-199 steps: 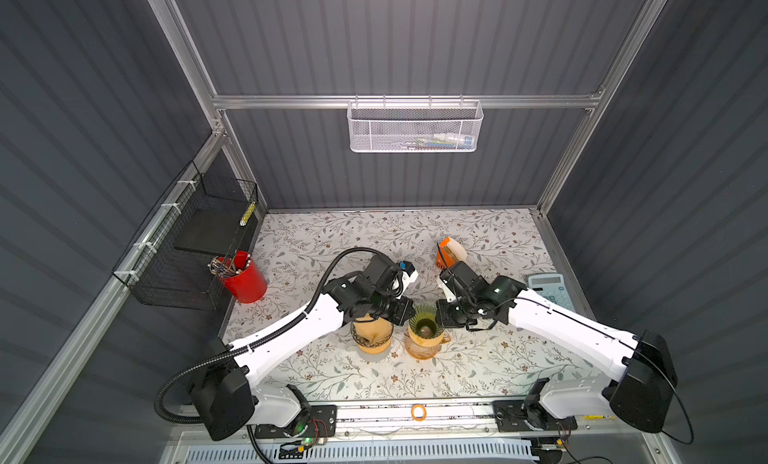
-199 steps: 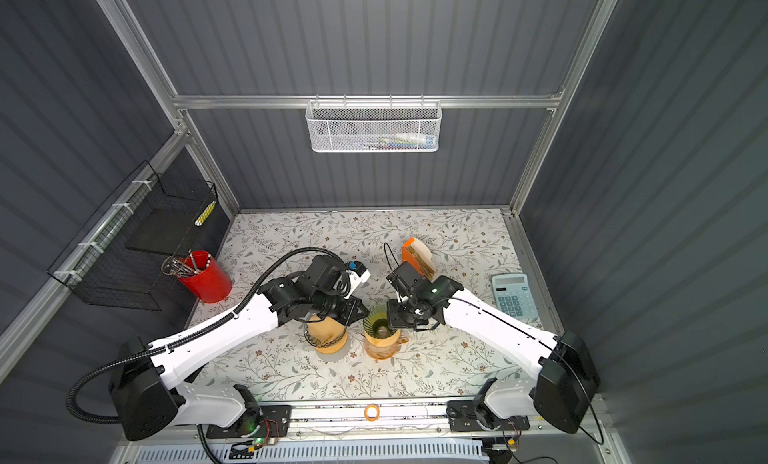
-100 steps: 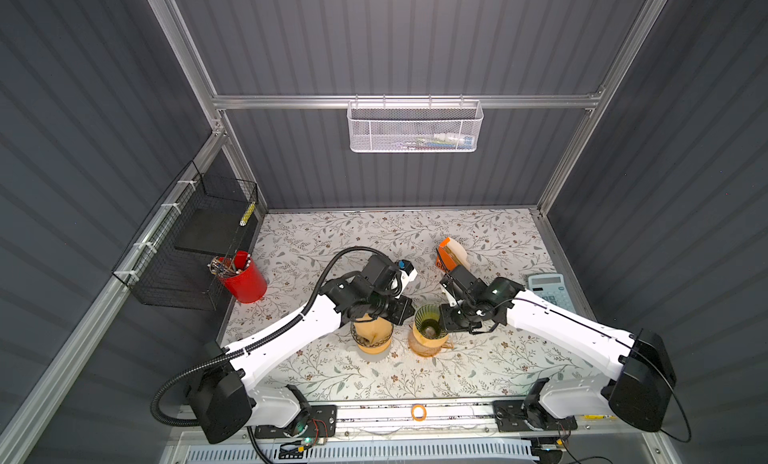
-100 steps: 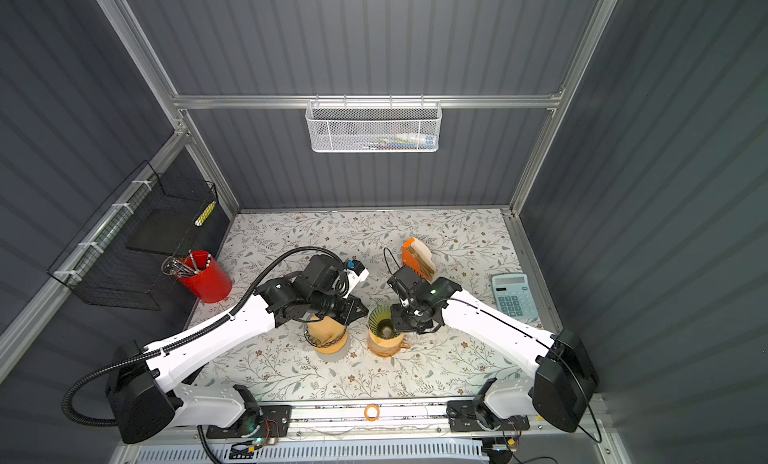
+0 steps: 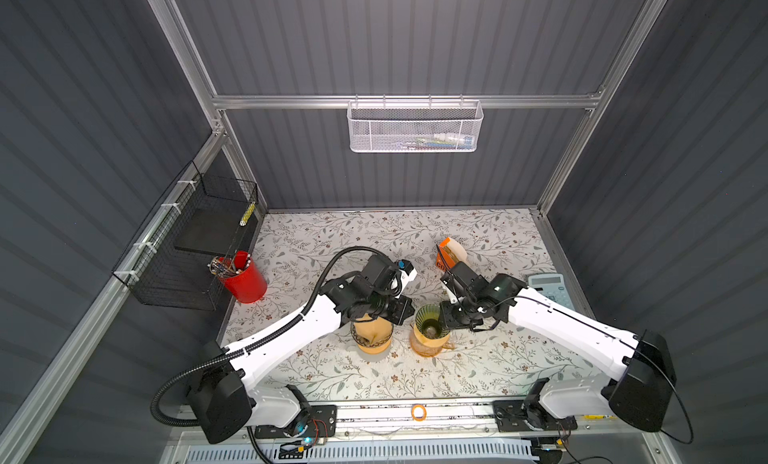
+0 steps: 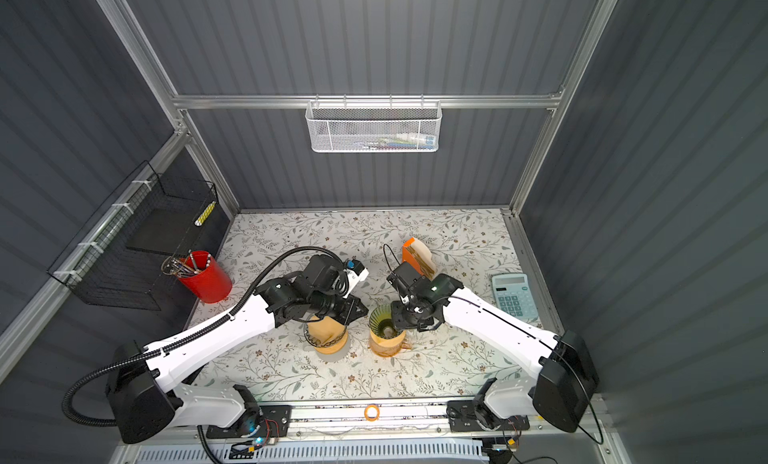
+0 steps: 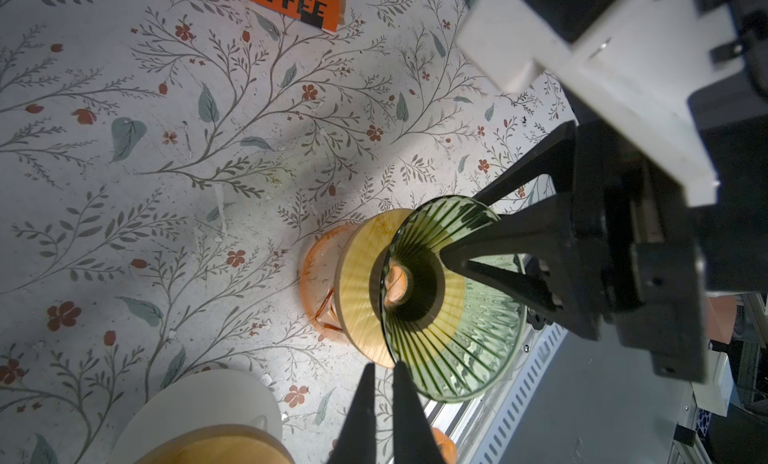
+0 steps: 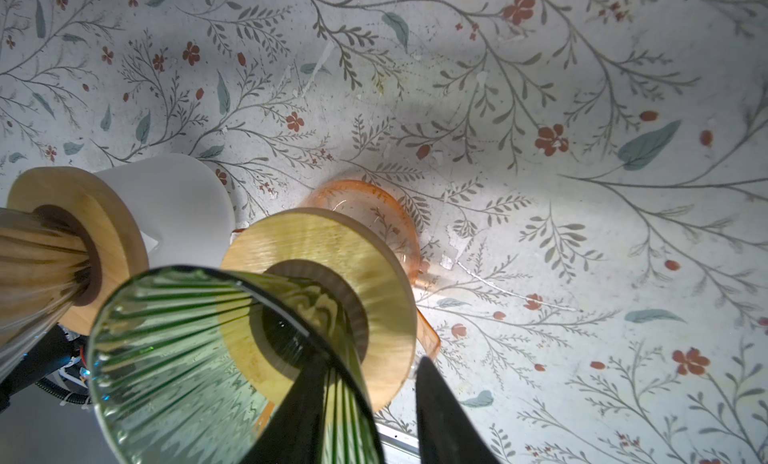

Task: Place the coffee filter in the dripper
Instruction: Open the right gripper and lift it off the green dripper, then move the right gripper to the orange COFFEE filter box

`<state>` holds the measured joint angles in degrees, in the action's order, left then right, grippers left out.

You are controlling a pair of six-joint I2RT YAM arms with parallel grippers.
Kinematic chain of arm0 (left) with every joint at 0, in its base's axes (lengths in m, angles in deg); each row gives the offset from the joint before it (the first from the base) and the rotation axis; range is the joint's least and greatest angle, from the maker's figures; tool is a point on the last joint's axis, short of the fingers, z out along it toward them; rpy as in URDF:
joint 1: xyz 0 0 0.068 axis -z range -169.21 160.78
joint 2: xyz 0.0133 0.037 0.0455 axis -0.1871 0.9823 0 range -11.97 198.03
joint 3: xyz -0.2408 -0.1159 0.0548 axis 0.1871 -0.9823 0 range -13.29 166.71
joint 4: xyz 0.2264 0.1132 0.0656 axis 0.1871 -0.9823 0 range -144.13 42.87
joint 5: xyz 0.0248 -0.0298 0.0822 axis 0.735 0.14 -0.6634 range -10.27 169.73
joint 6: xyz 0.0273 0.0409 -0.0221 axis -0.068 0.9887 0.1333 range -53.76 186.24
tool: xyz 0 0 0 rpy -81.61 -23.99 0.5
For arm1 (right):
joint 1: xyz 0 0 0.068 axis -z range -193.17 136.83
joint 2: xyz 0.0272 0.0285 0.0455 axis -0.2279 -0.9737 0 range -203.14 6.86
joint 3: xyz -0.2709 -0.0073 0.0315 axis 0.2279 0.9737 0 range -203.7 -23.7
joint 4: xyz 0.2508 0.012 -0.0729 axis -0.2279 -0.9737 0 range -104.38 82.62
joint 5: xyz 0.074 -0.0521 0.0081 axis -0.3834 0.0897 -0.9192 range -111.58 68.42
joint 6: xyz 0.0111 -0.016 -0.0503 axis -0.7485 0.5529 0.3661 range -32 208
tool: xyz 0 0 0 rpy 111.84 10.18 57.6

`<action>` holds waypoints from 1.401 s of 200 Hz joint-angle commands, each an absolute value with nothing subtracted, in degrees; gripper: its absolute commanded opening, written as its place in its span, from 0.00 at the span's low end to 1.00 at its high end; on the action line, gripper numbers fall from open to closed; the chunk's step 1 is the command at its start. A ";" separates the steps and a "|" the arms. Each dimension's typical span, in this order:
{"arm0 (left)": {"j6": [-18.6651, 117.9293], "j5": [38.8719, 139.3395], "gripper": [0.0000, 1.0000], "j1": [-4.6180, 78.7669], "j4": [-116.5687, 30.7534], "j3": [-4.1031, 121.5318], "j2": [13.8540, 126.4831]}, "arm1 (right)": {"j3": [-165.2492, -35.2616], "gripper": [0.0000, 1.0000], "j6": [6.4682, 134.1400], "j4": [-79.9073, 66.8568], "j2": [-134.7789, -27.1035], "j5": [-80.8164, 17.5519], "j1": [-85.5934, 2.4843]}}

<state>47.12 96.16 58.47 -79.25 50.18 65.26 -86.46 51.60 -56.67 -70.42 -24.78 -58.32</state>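
Green ribbed glass dripper (image 5: 428, 323) sits on a wooden collar (image 8: 332, 242) on top of an orange glass carafe (image 8: 365, 196), front-middle of the floral table (image 5: 332, 242). Right tool (image 8: 365, 360) is at its rim with its fingers parted. One finger is inside the glass, the other outside, so the wall stands between them; can't tell whether either one touches it. The inside of the dripper shows bare ribs down to the hole. Left tool (image 7: 383, 368) has its fingers drawn nearly together with nothing between them. Its tips are just beside the green dripper's outer rim, and it hangs over a second, tan dripper (image 5: 371, 333) that stands on a white cup (image 8: 174, 200) just left of the green one. That one's inside looks tan and creased, maybe paper, can't tell. The coffee filters (image 5: 456, 248) are a white stack sticking out of an orange coffee box (image 5: 441, 259) at the back of the table, behind the right arm and apart from both drippers. A red pen cup (image 5: 243, 277) stands at the left edge and a calculator (image 5: 548, 289) at the right edge.
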 commanded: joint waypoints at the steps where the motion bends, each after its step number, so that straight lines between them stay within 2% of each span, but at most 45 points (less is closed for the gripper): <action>1: 46.90 95.83 0.12 58.31 -80.12 50.46 64.05 | -88.98 0.40 52.32 -59.08 -68.78 -23.74 -58.26; 112: 45.42 94.75 0.12 58.42 -78.78 50.55 63.36 | -95.75 0.43 54.02 -64.63 -63.57 -18.41 -57.50; 163: 41.04 90.72 0.12 58.28 -77.87 51.45 61.95 | -92.36 0.41 56.69 -60.93 -59.71 -20.37 -49.60; 224: 36.39 87.47 0.12 57.61 -75.15 51.10 59.01 | -80.95 0.39 62.38 -46.67 -59.03 -27.12 -34.68; 280: 35.17 89.47 0.12 55.74 -72.72 49.51 58.95 | -67.94 0.35 64.65 -21.17 -62.81 -34.43 -24.70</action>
